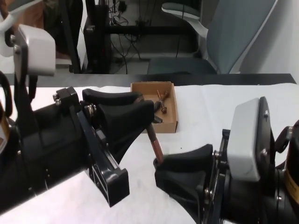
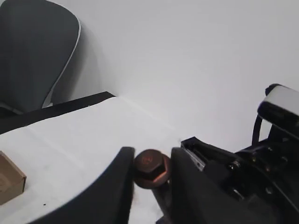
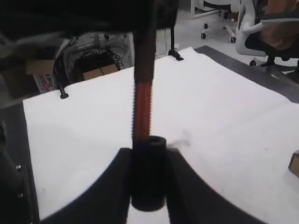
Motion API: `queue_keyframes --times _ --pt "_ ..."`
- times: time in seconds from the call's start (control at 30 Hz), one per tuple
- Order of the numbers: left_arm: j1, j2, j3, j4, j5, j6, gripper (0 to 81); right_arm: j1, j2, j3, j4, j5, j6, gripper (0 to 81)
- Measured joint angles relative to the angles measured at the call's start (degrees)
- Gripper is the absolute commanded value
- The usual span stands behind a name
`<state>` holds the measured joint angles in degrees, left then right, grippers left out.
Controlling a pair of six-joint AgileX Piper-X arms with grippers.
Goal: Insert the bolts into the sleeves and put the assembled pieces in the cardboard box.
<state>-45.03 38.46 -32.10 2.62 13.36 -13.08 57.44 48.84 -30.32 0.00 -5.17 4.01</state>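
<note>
Left pincer (image 2: 148, 161) pinches the copper bolt (image 1: 155, 145) by its hex head, 2 fingers pressed to it, over the bench's (image 1: 233, 105) middle. Right pincer (image 3: 148, 151) clamps the black sleeve (image 3: 148, 186), with the bolt's threaded end at its mouth. Near the bench's far edge, the cardboard box (image 1: 174, 106) holds copper-coloured pieces (image 1: 162, 100).

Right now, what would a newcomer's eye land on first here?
Mid-bench, the copper bolt bridges both arms: the left jaws grip its head, and its threaded shank enters the black sleeve held in the right jaws. Beyond them, the cardboard box holds a few copper-coloured pieces.
</note>
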Motion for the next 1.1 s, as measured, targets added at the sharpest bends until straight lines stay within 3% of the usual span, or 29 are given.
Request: queue_keyframes --times 0.67,0.7,0.77,0.83,0.9,1.1 --pt "-0.1 0.0 0.0 0.7 0.4 2.4 1.0 0.0 0.0 0.0 -2.4 0.0 2.1 0.6" --pt "-0.1 0.0 0.0 1.4 1.5 2.4 4.5 0.0 0.0 0.0 -2.9 0.0 2.1 0.6" --pt "-0.1 0.0 0.0 3.1 3.1 2.4 20.0 0.0 0.0 0.0 -3.6 -0.5 2.1 0.6" --pt "-0.1 0.0 0.0 5.8 4.3 2.8 42.0 0.0 0.0 0.0 -4.5 -0.9 2.1 0.6" --pt "-0.1 0.0 0.0 8.2 5.0 2.8 70.0 0.0 0.1 0.0 -5.5 -0.4 2.1 0.6" --pt "-0.1 0.0 0.0 7.0 2.4 2.8 70.0 -0.6 0.5 0.0 -3.9 5.9 0.5 0.6"
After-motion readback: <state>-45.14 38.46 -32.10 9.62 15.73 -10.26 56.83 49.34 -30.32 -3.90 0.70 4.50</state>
